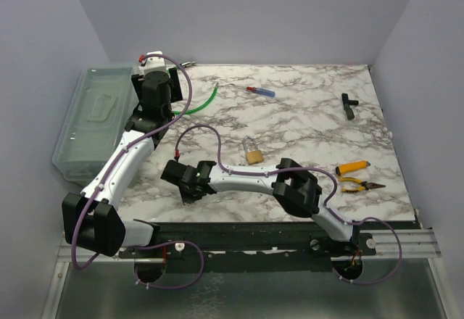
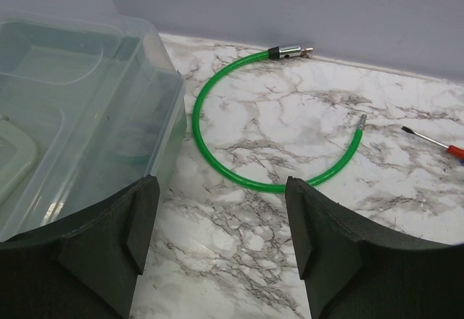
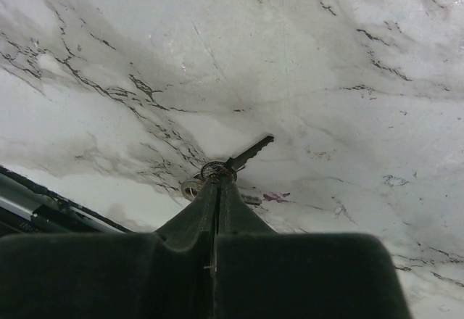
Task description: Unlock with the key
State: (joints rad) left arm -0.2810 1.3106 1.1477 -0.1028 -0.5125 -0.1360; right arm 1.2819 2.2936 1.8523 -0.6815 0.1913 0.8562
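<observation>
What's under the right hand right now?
The right hand pinches the key, its blade poking out over bare marble table, with a metal ring beside it. The key's head is covered by the fingers.

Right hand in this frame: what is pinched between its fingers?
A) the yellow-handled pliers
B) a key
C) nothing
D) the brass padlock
B: in the right wrist view the right hand is closed on a key, whose toothed blade juts out over the marble.
</observation>
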